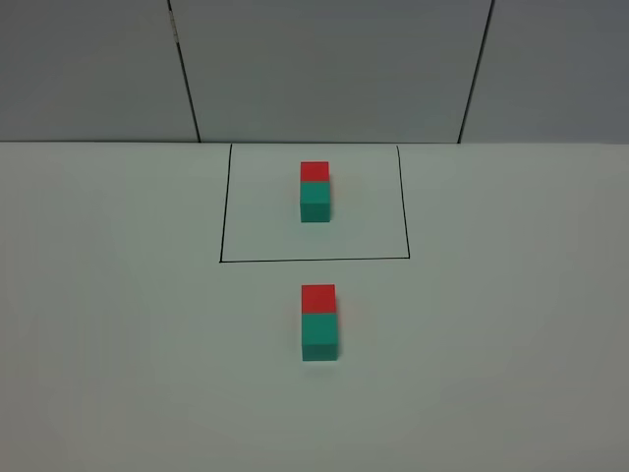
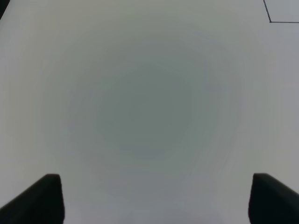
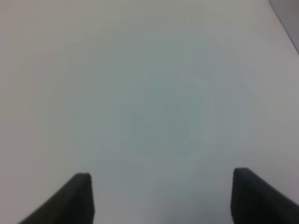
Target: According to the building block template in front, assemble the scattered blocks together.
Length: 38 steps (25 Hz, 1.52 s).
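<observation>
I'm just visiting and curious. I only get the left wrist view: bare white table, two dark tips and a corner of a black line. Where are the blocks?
Observer: The high camera shows a red block touching a teal block on the table, just in front of the black rectangle.
Operator: Is anything inside that rectangle?
Observer: Yes, a second pair: red behind, teal in front, touching, in the same order as the first two.
Operator: And the other gripper?
Observer: The right gripper is open over bare table, holding nothing.
</observation>
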Available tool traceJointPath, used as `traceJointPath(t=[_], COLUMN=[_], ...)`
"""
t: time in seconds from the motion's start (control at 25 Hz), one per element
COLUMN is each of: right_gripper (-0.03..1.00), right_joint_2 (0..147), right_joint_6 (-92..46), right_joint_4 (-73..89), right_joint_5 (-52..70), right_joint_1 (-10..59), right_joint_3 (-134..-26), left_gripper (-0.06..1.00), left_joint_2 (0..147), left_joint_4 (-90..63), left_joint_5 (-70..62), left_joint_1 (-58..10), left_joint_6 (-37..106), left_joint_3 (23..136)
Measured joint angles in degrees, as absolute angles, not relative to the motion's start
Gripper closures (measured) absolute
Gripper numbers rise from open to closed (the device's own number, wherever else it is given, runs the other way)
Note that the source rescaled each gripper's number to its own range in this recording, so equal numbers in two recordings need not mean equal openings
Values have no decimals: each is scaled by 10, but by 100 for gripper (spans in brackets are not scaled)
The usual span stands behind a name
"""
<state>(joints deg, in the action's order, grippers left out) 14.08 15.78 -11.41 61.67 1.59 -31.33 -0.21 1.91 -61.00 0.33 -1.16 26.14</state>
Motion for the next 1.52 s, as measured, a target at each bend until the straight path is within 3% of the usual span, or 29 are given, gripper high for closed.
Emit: traceJointPath(t=[1.52], right_gripper=[39], right_joint_2=[22], right_joint_6=[108], right_joint_4=[-69], right_joint_5=[612], right_joint_1=[16], right_joint_3=[-289], left_gripper=[7], left_joint_2=[-2], left_joint_4=[19], left_joint_5=[-610], left_joint_1=[3], left_joint_6=[-12], left_joint_3=[261])
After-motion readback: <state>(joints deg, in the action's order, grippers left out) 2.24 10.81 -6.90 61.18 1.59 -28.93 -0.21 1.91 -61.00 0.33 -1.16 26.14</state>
